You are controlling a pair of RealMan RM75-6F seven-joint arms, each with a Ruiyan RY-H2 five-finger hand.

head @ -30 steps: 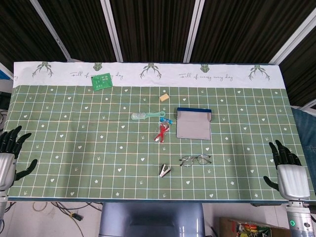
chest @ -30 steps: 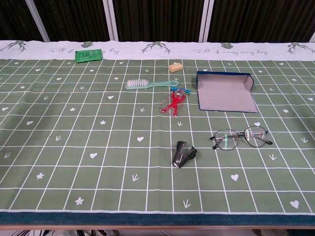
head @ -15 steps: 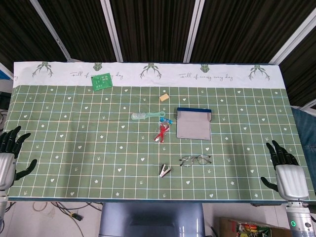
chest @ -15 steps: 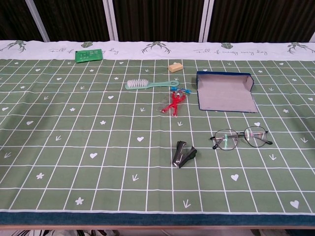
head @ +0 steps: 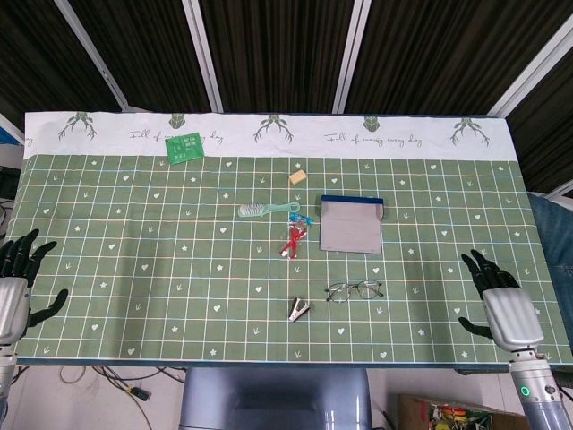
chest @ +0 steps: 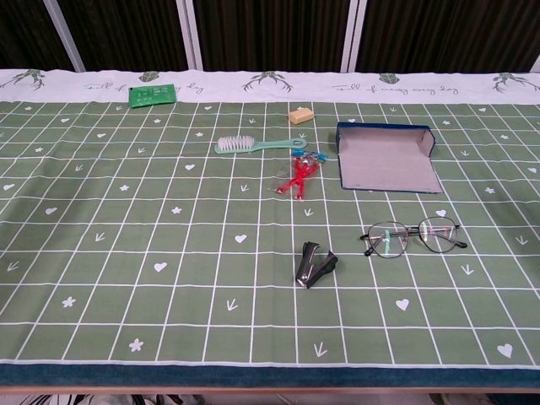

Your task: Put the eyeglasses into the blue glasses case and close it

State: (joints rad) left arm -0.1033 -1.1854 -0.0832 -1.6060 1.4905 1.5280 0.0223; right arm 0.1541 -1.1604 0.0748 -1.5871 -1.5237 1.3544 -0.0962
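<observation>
Fingers on the right hand [head: 498, 301] are spread with nothing held, same for the left hand [head: 16, 285], and the left is parked at the near left table corner while the right moves in from the near right one, both still, well apart from everything. The eyeglasses [chest: 413, 236] lie flat just in front of the open blue glasses case [chest: 384, 157], so they're probably best pinched at the bridge or a rim, though the thin frame is hard to make out from the head view. The stapler remover [chest: 315, 265] nearby should be avoided.

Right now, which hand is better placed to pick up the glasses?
The right hand. It is moving in open from the table's right edge, on the same side as the glasses and case. The left hand sits at the far left edge.
</observation>
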